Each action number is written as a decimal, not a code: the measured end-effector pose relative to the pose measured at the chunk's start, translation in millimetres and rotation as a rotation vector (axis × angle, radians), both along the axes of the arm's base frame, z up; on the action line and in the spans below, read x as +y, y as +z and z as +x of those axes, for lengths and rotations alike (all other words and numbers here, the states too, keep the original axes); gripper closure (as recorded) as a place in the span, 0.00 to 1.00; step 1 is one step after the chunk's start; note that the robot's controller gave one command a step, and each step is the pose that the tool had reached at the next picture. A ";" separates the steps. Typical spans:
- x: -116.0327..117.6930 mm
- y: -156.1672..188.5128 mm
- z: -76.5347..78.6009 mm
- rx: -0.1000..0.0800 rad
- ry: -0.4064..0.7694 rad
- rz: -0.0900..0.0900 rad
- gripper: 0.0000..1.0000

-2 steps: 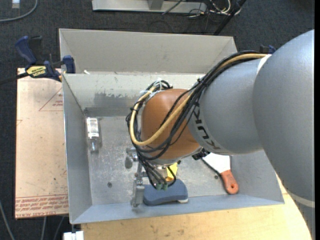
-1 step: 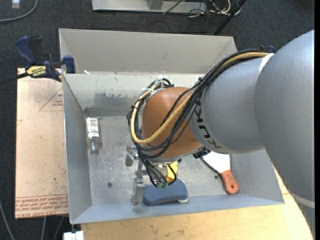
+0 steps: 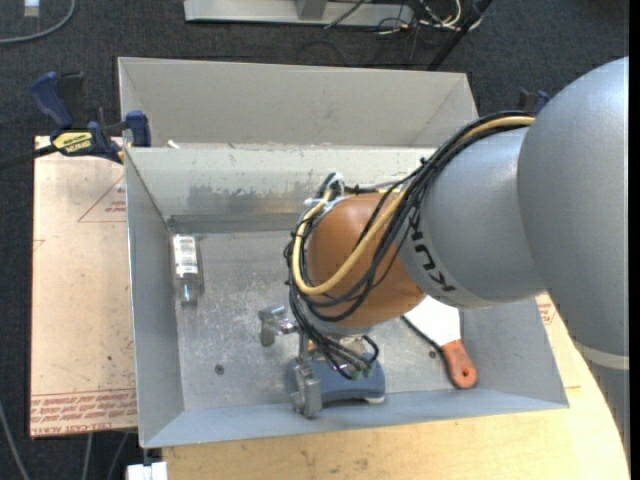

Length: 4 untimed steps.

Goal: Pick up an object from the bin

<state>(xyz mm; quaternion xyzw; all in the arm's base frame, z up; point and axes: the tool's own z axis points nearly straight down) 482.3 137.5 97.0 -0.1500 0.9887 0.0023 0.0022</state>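
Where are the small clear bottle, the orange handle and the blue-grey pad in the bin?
small clear bottle (image 3: 185, 261): camera view, mid-body.
orange handle (image 3: 459, 364): camera view, middle of the grip.
blue-grey pad (image 3: 352, 387): camera view, its top face.

The only lettering that reads stands on the grey arm (image 3: 480, 238), above and to the right of the hand (image 3: 306, 392): black capitals "KUK", running slantwise down the casing just beside the orange cover (image 3: 350, 253); the rest of the word curves out of sight; a small clear item (image 3: 185, 261), well to the left of the hand and farther up the bin, bears a pale label with dark marks, too small to read.
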 end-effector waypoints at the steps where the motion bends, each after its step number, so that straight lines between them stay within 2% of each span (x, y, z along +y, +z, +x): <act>1: -30.5 -6.1 3.3 -0.002 0.040 -0.001 0.00; 2: -58.3 -0.5 3.3 0.001 -0.147 0.000 0.00; 3: -72.9 -14.2 6.9 -0.004 -0.192 0.002 0.00; 4: -79.6 -24.9 2.6 -0.003 -0.161 0.005 1.00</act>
